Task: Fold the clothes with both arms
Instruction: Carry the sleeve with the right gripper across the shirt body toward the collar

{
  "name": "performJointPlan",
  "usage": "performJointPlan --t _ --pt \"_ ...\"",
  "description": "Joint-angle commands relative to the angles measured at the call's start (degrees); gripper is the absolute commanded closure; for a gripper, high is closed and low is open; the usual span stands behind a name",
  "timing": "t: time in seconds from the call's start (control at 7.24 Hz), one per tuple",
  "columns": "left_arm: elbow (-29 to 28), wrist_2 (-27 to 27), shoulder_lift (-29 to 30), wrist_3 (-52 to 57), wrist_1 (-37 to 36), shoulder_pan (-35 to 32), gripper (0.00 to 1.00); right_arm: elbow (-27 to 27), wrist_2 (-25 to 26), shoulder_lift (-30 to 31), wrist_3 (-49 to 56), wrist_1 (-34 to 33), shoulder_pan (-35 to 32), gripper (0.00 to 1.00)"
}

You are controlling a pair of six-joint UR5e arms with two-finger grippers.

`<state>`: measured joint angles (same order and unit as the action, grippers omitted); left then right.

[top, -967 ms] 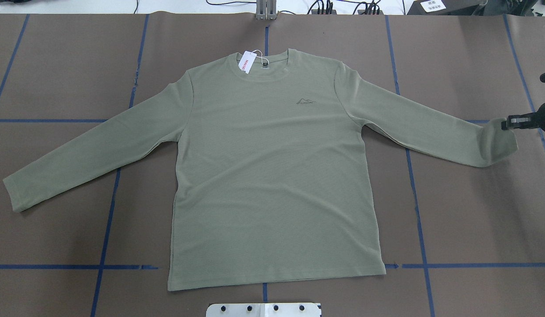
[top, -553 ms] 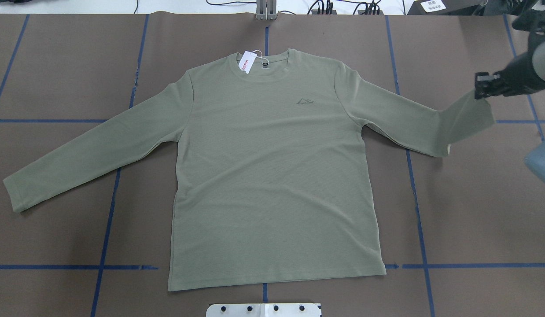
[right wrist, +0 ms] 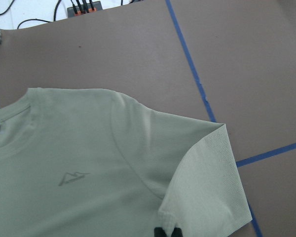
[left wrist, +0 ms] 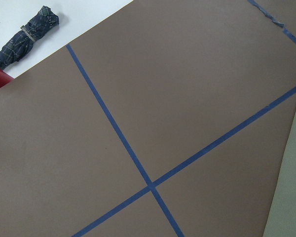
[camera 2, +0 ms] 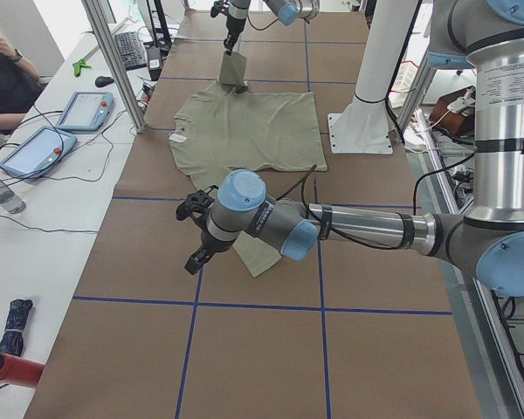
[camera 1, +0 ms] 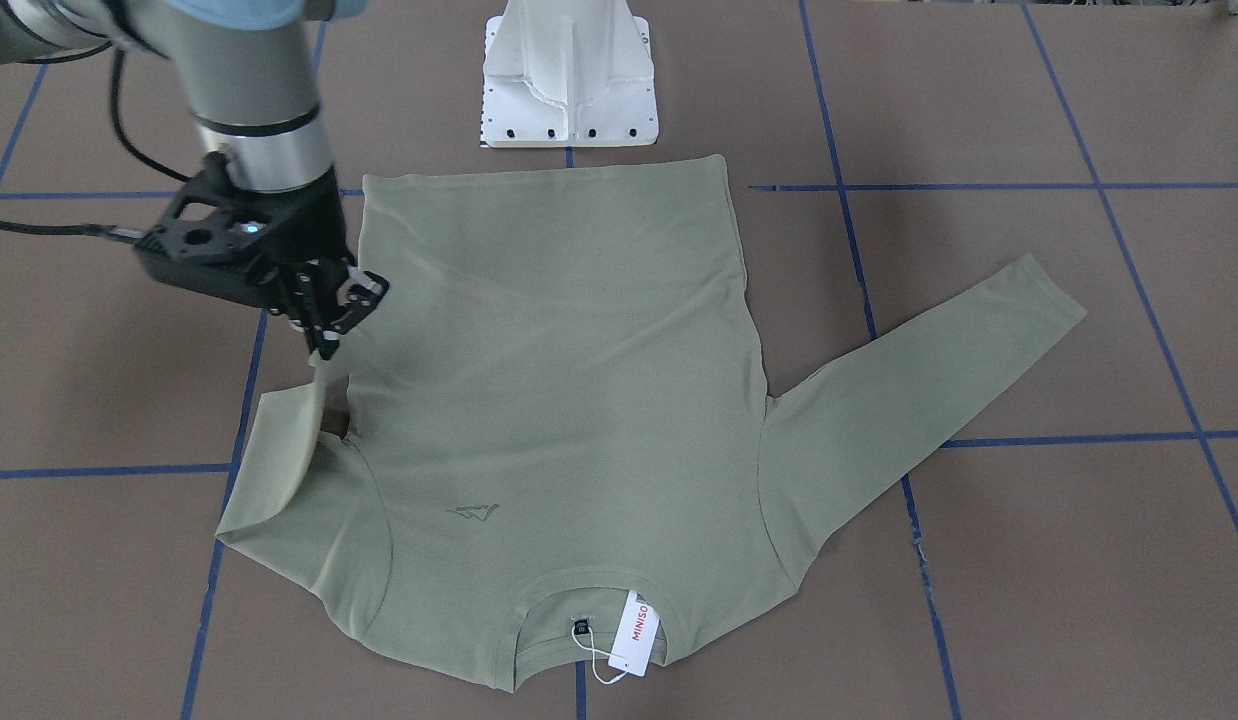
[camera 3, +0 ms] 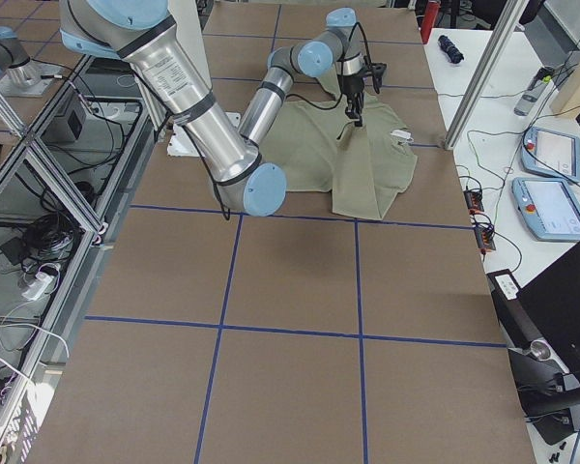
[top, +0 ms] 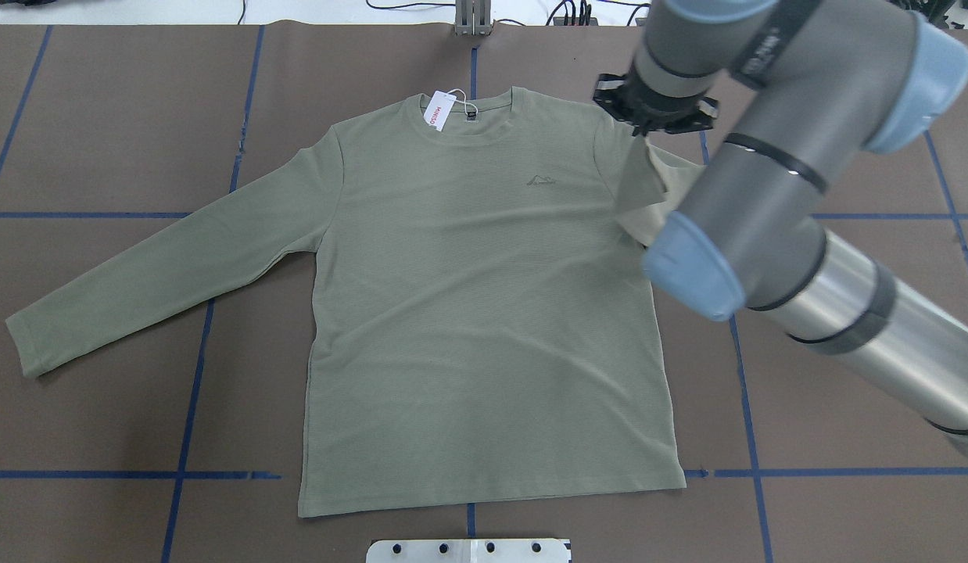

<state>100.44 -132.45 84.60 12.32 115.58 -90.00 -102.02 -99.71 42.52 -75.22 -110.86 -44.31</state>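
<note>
The sage-green long-sleeved shirt (top: 484,313) lies flat, front up, with a white MINISO hang tag (top: 435,109) at the neck. My right gripper (top: 639,129) is shut on the cuff of the right sleeve (top: 640,184) and holds it lifted over the shirt's right shoulder, the sleeve doubled back. It shows in the front-facing view (camera 1: 329,320) too, with the shirt (camera 1: 549,400) below. The left sleeve (top: 140,274) lies stretched out flat. My left gripper (camera 2: 192,236) hovers by that cuff, seen only in the exterior left view; I cannot tell if it is open.
The brown mat carries a grid of blue tape lines (top: 187,407). The white pedestal base (camera 1: 569,75) stands at the shirt's hem side. A folded umbrella (left wrist: 27,34) lies off the mat's corner. Tablets (camera 2: 86,109) and a person sit at a side table.
My right gripper has carried the right sleeve cuff up and inward from the table's right edge to above the shirt's right shoulder. The sleeve is now doubled back. The rest of the shirt has not moved.
</note>
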Motion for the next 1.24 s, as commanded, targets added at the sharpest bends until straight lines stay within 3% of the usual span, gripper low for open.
performJointPlan --t 0.0,0.28,0.41,0.55,0.83,0.97,1.11 --pt "-0.1 0.0 0.0 0.0 0.0 -0.1 0.0 22.5 9.2 -19.2 -4.1 4.6 7.2 1.0" --pt "-0.6 0.0 0.0 0.0 0.0 0.0 0.0 37.0 23.1 -22.1 -4.1 21.4 15.4 1.0" --pt "-0.9 0.0 0.0 0.0 0.0 -0.1 0.0 40.4 27.3 -22.4 -5.4 24.6 18.7 1.0" --pt "-0.9 0.0 0.0 0.0 0.0 -0.1 0.0 41.1 28.1 -23.1 -6.4 24.6 20.1 1.0" --pt "-0.9 0.0 -0.1 0.0 0.0 -0.1 0.0 49.3 28.6 -29.1 -7.6 28.1 21.5 1.0" --pt "-0.9 0.0 0.0 0.0 0.0 -0.1 0.0 50.4 29.0 -29.9 -9.1 29.6 21.5 1.0" --pt "-0.9 0.0 -0.1 0.1 0.0 -0.1 0.0 51.6 29.1 -30.5 -11.0 29.8 21.3 0.9"
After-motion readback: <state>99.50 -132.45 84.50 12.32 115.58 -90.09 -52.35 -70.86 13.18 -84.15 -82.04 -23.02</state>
